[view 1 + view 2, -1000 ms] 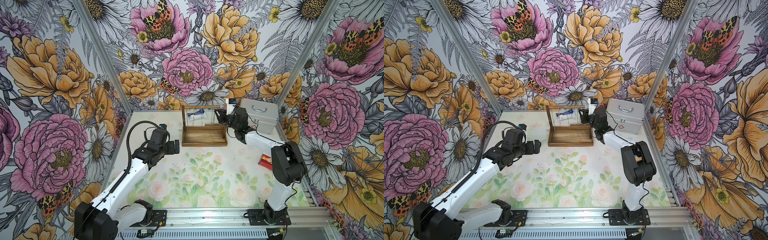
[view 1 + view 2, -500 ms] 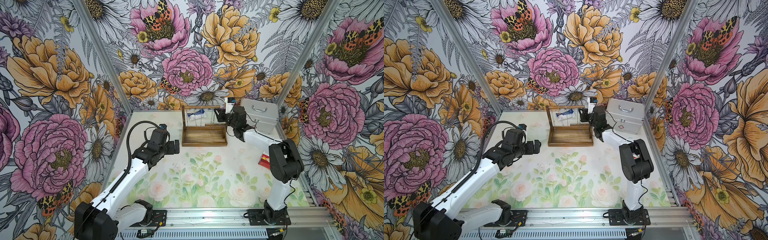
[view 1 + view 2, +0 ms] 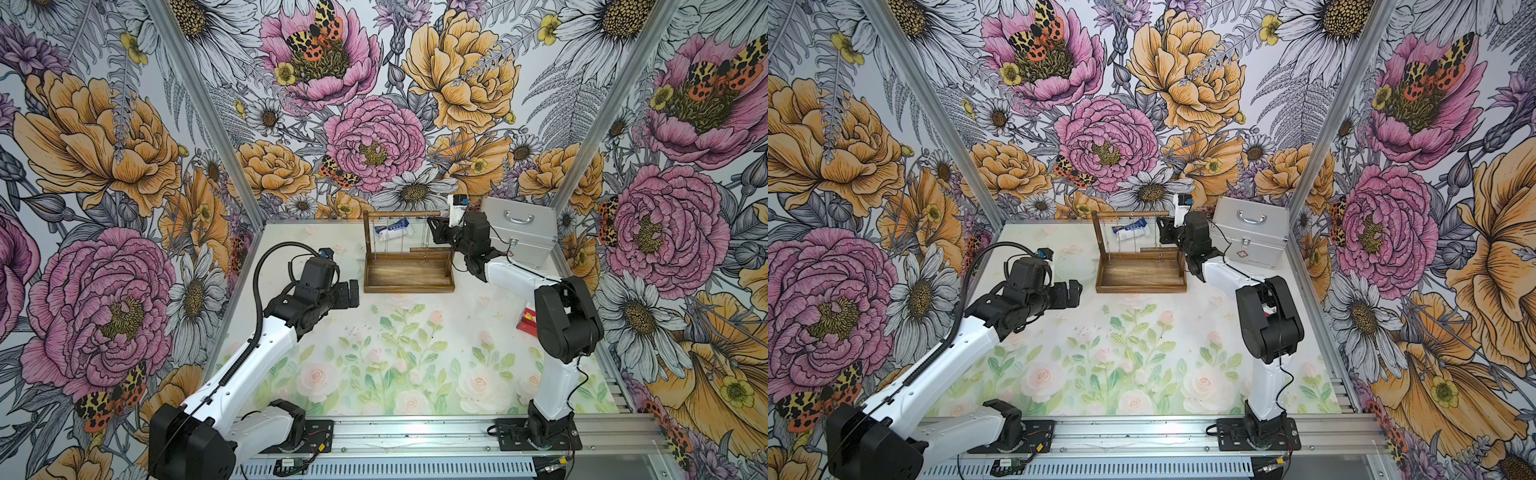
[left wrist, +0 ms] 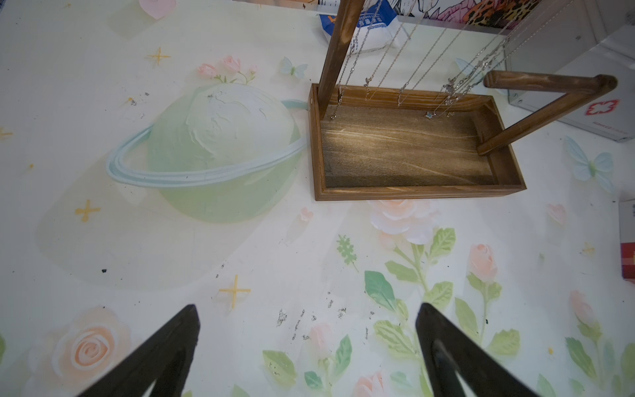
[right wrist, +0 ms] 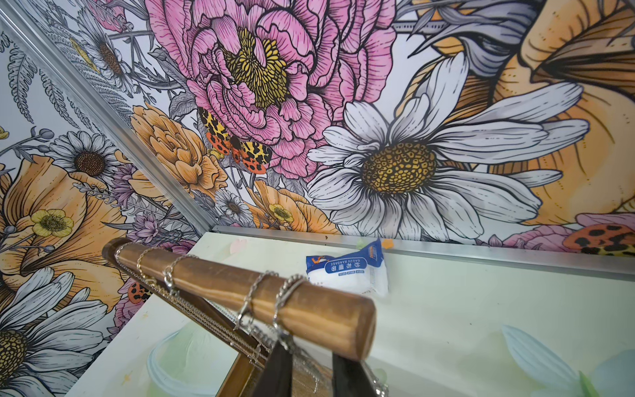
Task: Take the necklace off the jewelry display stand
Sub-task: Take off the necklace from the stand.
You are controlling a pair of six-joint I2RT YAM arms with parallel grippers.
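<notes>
Fingers [image 5: 276, 371] of the right gripper [image 5: 309, 350] sit narrowly apart under the rod end of the stand [image 5: 223, 285], necklace [image 5: 287, 295] chain between them (pinched? I cannot tell); left gripper [image 4: 307, 307] gapes, empty.

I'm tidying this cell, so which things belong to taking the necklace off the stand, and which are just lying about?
Job: brown wooden jewelry display stand; silver chain necklaces hanging on it; right gripper.
Lying about: silver metal case; white-and-blue gauze packet; red box.

Whether the right end effector [image 5: 311, 359] holds the necklace [image 5: 287, 292] is unclear.
</notes>
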